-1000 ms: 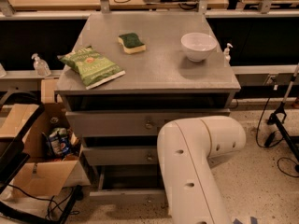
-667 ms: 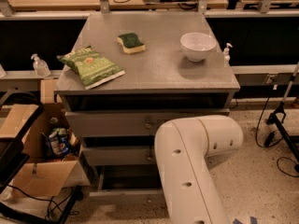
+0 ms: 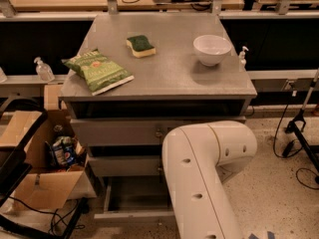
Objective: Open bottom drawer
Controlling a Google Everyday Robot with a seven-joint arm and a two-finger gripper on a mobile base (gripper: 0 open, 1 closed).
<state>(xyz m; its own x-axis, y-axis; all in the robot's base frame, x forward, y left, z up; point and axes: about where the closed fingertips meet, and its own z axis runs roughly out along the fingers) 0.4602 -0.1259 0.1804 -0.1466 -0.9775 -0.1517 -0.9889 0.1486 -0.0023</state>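
One white arm [image 3: 199, 183] nearest, rising from the bottom edge right of centre, bending at a rounded elbow level with the top drawer [image 3: 119, 132] and turning back toward the cabinet. Hides the gripper somewhere behind that bend, before the drawer fronts; cannot tell whether open or closed.

Just left of the arm, lowest of three, the bottom drawer [image 3: 132, 216]: pulled out toward the camera, shallow tray showing, right end covered by the arm. Above it, middle drawer [image 3: 124, 166] and top drawer, both set further back.

Left, an open cardboard box [image 3: 40, 188] close against the cabinet's side. Right, bare speckled floor [image 3: 269, 183] out to a stand's black legs [image 3: 299, 128].

On the cabinet top [image 3: 169, 78]: chip bag [image 3: 98, 71] near the left edge, sponge [image 3: 140, 45] behind, white bowl [image 3: 212, 49] at right.
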